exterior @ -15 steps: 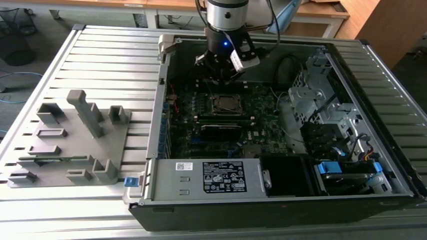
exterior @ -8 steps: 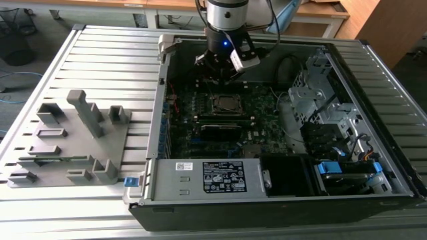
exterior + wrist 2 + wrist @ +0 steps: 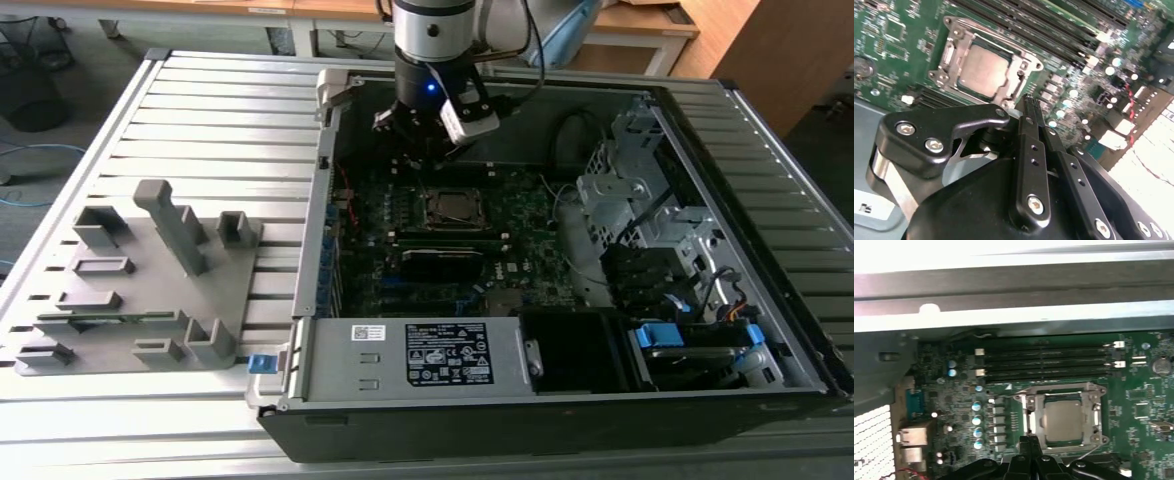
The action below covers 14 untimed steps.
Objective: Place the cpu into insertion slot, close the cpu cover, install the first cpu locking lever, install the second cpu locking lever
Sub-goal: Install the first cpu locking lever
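Note:
The cpu (image 3: 983, 70) lies flat in the insertion slot (image 3: 454, 208) on the green motherboard, its dull grey top showing through the cut-out of the cpu cover (image 3: 961, 36). The cover rests down around the chip, and in the first wrist view it frames the cpu (image 3: 1064, 420) as a silver rim (image 3: 1054, 390). My gripper (image 3: 1030, 102) hovers just beside one edge of the socket, with its black fingers (image 3: 1029, 150) pressed together and nothing between them. In the exterior view the gripper (image 3: 430, 140) hangs inside the case, just behind the socket. A thin wire lever (image 3: 1090, 452) runs along the socket edge near the fingertips.
Long black memory slots (image 3: 1039, 360) run beside the socket. A power supply (image 3: 427, 352) sits at the case front, with drive cages (image 3: 641, 200) on the exterior view's right. A grey fixture block (image 3: 134, 280) stands on the slatted table outside the case.

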Each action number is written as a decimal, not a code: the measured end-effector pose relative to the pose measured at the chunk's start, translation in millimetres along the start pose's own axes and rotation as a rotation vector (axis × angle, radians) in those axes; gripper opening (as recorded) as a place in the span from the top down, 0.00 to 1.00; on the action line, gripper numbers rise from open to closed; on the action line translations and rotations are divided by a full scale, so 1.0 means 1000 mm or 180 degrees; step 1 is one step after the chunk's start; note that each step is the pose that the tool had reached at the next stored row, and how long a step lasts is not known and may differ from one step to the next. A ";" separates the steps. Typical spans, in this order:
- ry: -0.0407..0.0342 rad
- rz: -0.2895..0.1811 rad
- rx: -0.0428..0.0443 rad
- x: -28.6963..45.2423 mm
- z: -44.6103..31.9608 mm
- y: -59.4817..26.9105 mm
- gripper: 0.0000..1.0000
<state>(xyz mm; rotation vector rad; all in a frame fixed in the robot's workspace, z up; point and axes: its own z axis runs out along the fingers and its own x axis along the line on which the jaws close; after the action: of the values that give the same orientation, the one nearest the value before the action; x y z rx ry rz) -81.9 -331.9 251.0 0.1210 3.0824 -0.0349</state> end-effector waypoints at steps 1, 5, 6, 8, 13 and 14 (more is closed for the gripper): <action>-0.0001 0.0000 0.0000 0.0021 0.0000 -0.0001 0.89; -0.0001 0.0000 0.0000 0.0046 0.0000 -0.0003 0.89; -0.0001 -0.0001 0.0000 0.0047 0.0000 -0.0003 0.89; 0.0000 0.0000 0.0001 0.0047 -0.0012 -0.0004 0.89; -0.0001 0.0000 0.0000 0.0044 -0.0060 -0.0004 0.89; -0.0001 0.0000 -0.0001 0.0044 -0.0060 -0.0004 0.89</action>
<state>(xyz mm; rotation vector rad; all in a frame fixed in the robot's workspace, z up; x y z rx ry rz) -86.6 -331.8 256.8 0.1209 3.0820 -0.0346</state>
